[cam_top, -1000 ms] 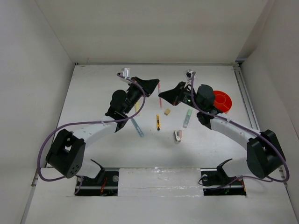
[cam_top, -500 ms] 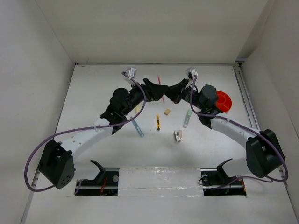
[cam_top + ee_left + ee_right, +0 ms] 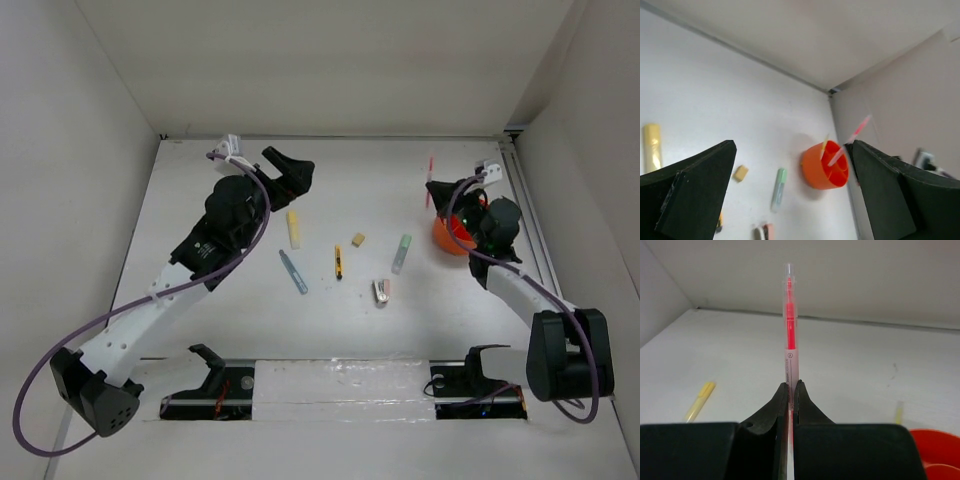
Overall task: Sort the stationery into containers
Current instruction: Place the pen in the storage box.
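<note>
Handover done. A second ago my left claw and right claw met mid-table on the thin red pen with the clear plastic barrel. Now the left claw stands fully wide and empty, drawn back toward its own far corner. The right claw alone pinches the pen, fingers closed tight around its middle, and the pen stands upright, sticking out above and below them.

The round orange plastic tub with inner dividers sits just below and beside the right claw (its rim shows low at the right in that wrist view). I judge the drop comes next.

Not yet sorted, well off to the right claw's left:
- pale yellow marker
- blue pen
- yellow-black pen
- tan eraser cube
- pale green marker
- small grey-pink piece

Hard to read:
- I cannot tell which compartment lies under the pen.
- A thin yellowish stick shows at the tub, whether inside or behind is unclear.
</note>
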